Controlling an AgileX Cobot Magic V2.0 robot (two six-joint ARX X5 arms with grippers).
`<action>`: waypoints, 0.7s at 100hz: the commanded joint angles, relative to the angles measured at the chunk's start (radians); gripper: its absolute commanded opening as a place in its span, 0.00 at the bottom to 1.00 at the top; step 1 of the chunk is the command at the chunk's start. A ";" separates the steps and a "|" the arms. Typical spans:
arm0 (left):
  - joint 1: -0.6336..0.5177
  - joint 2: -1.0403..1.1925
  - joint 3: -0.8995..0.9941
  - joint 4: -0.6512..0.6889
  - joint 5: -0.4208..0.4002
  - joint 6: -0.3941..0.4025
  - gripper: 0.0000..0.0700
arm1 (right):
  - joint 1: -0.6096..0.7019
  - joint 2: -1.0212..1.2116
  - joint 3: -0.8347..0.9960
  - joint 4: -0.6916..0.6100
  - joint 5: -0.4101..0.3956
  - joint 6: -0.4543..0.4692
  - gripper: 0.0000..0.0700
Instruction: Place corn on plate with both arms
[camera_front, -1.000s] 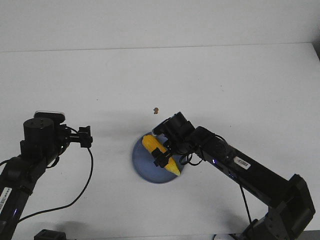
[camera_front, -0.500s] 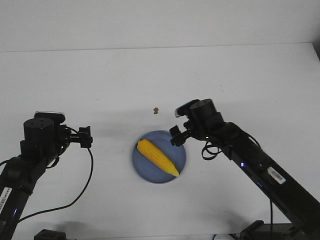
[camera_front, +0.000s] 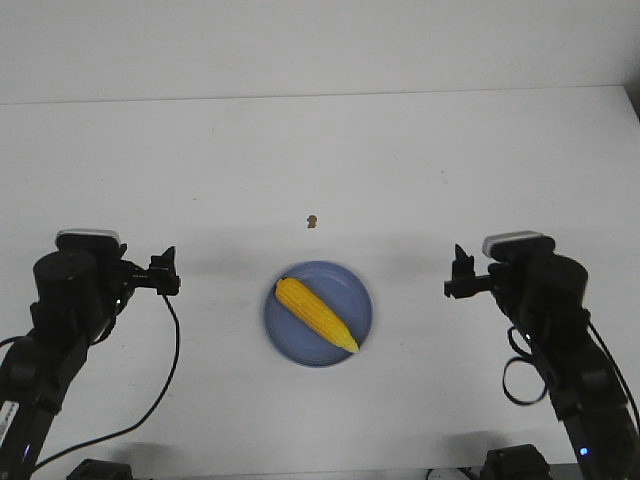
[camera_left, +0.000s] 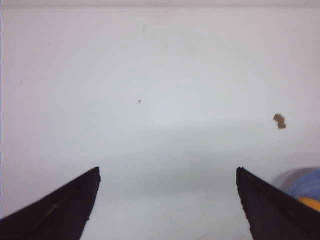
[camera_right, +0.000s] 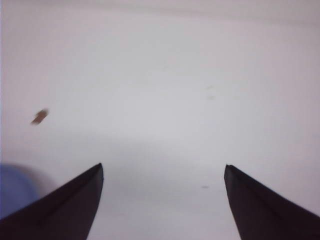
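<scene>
The corn (camera_front: 316, 314) lies diagonally across the plate (camera_front: 355, 290) on the white tabletop (camera_front: 320, 160), so the job looks done. The left tool (camera_left: 167, 210) and right tool (camera_right: 162, 202) hang spread wide and empty, well apart from the plate on either side.

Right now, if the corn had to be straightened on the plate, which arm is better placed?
Neither clearly: the corn lies on the plate midway between the left gripper and the right gripper, both open and apart from it.

A lab-like test bench: bare white table (camera_front: 320, 160), plain wall, two robot arms (camera_front: 60, 310).
</scene>
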 joint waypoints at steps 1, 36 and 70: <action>0.000 -0.045 -0.060 0.044 0.001 -0.014 0.79 | -0.019 -0.092 -0.059 0.033 -0.002 -0.012 0.72; 0.000 -0.396 -0.419 0.128 -0.018 -0.075 0.79 | -0.051 -0.508 -0.329 0.059 -0.003 -0.047 0.72; 0.000 -0.562 -0.449 0.142 -0.040 -0.079 0.78 | -0.051 -0.598 -0.336 0.049 0.032 -0.043 0.69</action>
